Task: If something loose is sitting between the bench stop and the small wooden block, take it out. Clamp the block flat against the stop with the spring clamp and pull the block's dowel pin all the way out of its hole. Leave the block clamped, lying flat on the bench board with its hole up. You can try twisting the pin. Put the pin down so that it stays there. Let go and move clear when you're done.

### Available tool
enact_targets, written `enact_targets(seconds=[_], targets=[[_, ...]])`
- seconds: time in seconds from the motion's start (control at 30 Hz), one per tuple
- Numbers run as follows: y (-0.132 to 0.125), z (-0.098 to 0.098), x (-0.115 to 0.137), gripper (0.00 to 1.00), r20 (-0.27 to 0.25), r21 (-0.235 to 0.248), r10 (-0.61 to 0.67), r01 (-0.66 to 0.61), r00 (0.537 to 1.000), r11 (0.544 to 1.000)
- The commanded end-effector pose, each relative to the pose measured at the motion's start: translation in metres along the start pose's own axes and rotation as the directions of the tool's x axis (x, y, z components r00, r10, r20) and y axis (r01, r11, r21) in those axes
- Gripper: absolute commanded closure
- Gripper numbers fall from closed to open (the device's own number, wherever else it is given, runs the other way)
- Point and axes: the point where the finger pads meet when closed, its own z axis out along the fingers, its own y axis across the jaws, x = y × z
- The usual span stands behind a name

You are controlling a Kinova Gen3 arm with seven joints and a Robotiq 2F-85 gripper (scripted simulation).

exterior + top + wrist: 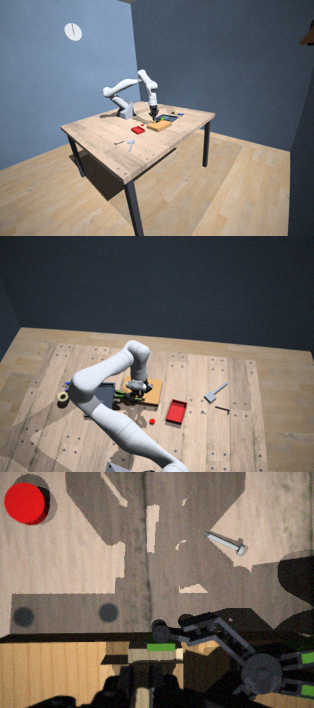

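Note:
The orange-tan bench board (155, 394) (159, 126) (50, 672) lies on the table. A pale wooden piece (137, 655) is at its edge; I cannot tell block from stop there. The spring clamp (129, 397) (162, 118) (262, 673), black with green handles, reaches over from the side, its green pad (161, 647) against the pale wood. My gripper (140, 394) (154, 121) (141, 683) points down at this spot, nearly closed on a thin pale strip that looks like the dowel pin (144, 698). The hole, the pin's lower end and the other jaw are hidden.
A dark tray (109, 391) (173, 117) lies beside the clamp handles. A bolt (225, 543) (126, 413), red disc (25, 503) (152, 421) and red tray (176, 412) (138, 130) lie nearby. A mallet (210, 397), hex key (222, 408) and tape roll (62, 396) are farther off.

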Motion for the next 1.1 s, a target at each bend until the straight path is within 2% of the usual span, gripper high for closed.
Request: enact_targets(seconds=[0.0,1.07], targets=[[0.0003,-0.0011,-0.0005,0.90,0.002,-0.001,-0.001,0.001,1.000,1.000],[0.0003,-0.0011,-0.0005,0.90,0.002,-0.001,-0.013,0.013,1.000,1.000]])
